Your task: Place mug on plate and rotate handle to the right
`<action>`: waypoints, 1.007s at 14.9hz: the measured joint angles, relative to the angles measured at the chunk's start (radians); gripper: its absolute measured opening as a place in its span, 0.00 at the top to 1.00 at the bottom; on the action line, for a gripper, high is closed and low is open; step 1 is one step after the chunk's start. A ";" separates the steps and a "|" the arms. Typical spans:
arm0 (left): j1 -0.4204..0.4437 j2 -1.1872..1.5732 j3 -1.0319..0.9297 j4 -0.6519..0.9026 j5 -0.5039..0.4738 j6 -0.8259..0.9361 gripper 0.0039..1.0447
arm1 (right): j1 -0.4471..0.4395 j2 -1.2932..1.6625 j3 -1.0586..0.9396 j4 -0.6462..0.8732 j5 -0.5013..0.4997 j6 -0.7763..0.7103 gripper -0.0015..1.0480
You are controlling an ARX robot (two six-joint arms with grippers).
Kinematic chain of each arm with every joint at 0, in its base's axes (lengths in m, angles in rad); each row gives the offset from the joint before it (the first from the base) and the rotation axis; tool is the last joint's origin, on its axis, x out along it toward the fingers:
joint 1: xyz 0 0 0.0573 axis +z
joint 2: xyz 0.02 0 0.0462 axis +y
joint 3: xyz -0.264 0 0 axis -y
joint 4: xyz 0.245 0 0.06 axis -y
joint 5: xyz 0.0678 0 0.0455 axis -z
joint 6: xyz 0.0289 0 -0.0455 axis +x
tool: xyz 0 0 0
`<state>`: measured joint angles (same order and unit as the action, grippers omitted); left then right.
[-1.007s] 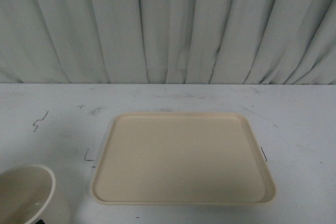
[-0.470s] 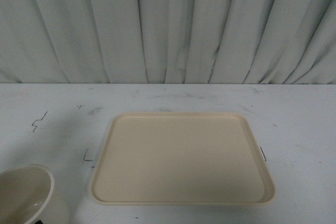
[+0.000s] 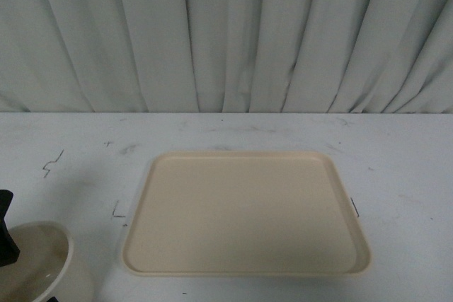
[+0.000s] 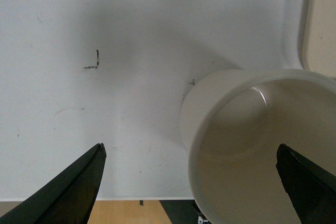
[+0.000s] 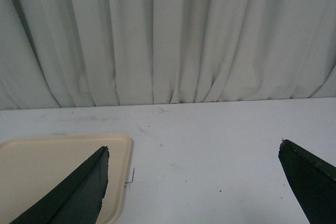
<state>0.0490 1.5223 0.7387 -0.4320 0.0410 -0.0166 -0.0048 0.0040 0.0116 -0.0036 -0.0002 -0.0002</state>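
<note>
The cream-white mug (image 3: 35, 266) stands on the white table at the near left, cut off by the picture's edge, open side up. Its face print and black handle are hidden. The beige plate (image 3: 246, 211) lies flat and empty at the table's middle, to the right of the mug. My left gripper (image 4: 190, 150) is open above the mug (image 4: 252, 145), whose rim lies between the spread fingers. One black finger (image 3: 6, 238) shows in the front view. My right gripper (image 5: 193, 145) is open and empty over bare table beside the plate's corner (image 5: 52, 171).
A pale pleated curtain (image 3: 226, 33) hangs behind the table. Black corner marks (image 3: 119, 210) sit by the plate's sides, and a scribble (image 3: 53, 163) lies at the far left. The table's near edge (image 4: 131, 199) runs close by the mug.
A black finger of my left gripper has come into the front view at the left edge, just above the mug. The mug and plate stay where they were.
</note>
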 joint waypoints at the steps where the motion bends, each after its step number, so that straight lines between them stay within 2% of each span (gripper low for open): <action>1: -0.002 0.022 -0.006 0.014 -0.008 -0.003 0.06 | 0.000 0.000 0.000 0.000 0.000 0.000 0.06; 4: -0.006 0.034 -0.035 0.061 -0.030 0.019 0.07 | 0.000 0.000 0.000 0.000 0.000 0.000 0.06; 6: -0.008 0.049 -0.035 0.055 -0.033 0.016 0.21 | 0.000 0.000 0.000 0.000 0.000 0.000 0.06; 13: -0.015 0.055 -0.041 0.051 -0.030 0.016 0.40 | 0.000 0.000 0.000 0.000 0.000 0.000 0.06; 14: -0.016 0.054 -0.041 0.052 -0.030 0.016 0.43 | 0.000 0.000 0.000 0.000 0.000 0.000 0.06; 15: -0.016 0.051 -0.042 0.047 -0.030 0.016 0.52 | 0.000 0.000 0.000 0.000 0.000 0.000 0.06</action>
<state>0.0334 1.5734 0.6971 -0.3847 0.0109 -0.0010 -0.0048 0.0040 0.0116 -0.0036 -0.0002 -0.0002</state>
